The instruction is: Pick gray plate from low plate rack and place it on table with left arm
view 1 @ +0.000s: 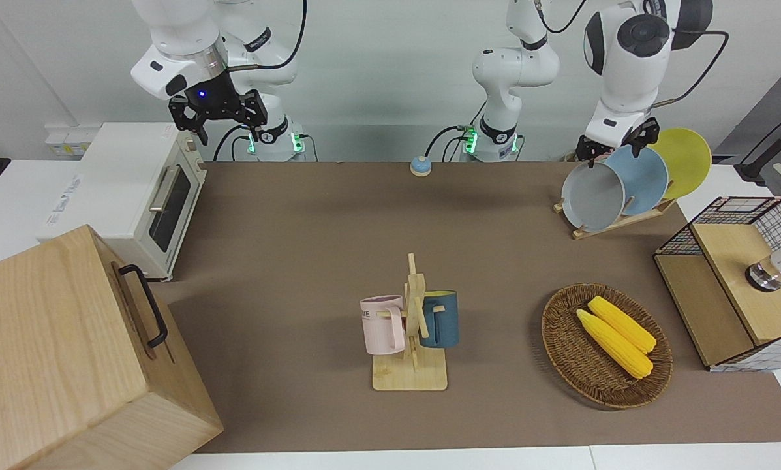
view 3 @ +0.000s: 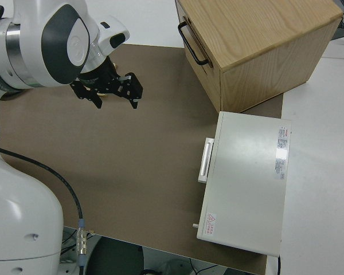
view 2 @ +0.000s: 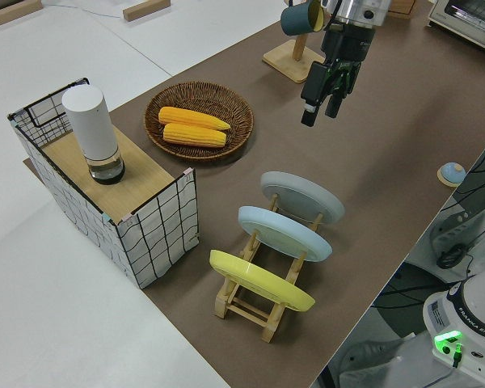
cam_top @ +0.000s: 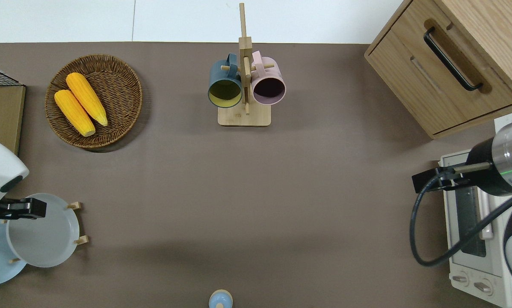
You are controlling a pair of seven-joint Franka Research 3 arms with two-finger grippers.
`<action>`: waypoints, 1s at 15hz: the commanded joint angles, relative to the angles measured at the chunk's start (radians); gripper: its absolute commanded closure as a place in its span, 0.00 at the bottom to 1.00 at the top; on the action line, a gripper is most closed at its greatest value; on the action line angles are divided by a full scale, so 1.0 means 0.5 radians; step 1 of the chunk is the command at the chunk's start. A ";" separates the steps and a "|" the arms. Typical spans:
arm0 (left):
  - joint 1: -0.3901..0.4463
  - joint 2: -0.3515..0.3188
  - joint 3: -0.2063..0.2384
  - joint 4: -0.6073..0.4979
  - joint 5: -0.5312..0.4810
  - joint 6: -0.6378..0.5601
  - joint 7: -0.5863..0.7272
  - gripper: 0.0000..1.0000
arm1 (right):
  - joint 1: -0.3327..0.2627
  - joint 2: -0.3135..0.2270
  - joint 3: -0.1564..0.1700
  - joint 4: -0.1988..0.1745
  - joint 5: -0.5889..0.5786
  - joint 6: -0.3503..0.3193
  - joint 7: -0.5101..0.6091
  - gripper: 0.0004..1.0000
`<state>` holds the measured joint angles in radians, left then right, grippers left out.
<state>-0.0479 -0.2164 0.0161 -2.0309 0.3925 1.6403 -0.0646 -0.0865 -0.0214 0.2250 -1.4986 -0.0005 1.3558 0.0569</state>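
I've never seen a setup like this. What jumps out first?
Three plates stand on edge in a low plate rack at the left arm's end of the table: yellow, blue, and the gray plate. The left gripper hangs open just above them. Midtable, a wooden mug tree holds two cups.

the whole tabletop [view 1: 312, 222] is taken in from across it by the front view, faced toward the robots. it is looked straight down on by the overhead view. the low plate rack [view 2: 263, 303] is seen close from a raised corner by the left side view. the toaster oven [view 3: 246, 183] is looked down on from beside the right arm. the mug tree [view 1: 411, 323] is shared by front and overhead views.
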 commanded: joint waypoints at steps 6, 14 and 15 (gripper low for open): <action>-0.024 0.003 0.308 -0.338 0.178 0.238 -0.015 0.01 | -0.030 -0.009 0.013 0.012 0.007 -0.030 -0.006 0.01; -0.018 0.086 0.321 -0.381 0.154 0.254 -0.138 0.64 | -0.026 -0.009 0.013 0.012 0.007 -0.030 -0.006 0.01; -0.021 0.086 0.321 -0.375 0.154 0.251 -0.138 0.65 | -0.029 -0.009 0.013 0.012 0.007 -0.030 -0.006 0.01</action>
<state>-0.0467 -0.1637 0.1664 -2.2069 0.4586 1.7491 -0.1113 -0.0865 -0.0214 0.2250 -1.4986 -0.0005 1.3558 0.0569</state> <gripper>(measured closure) 0.330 0.009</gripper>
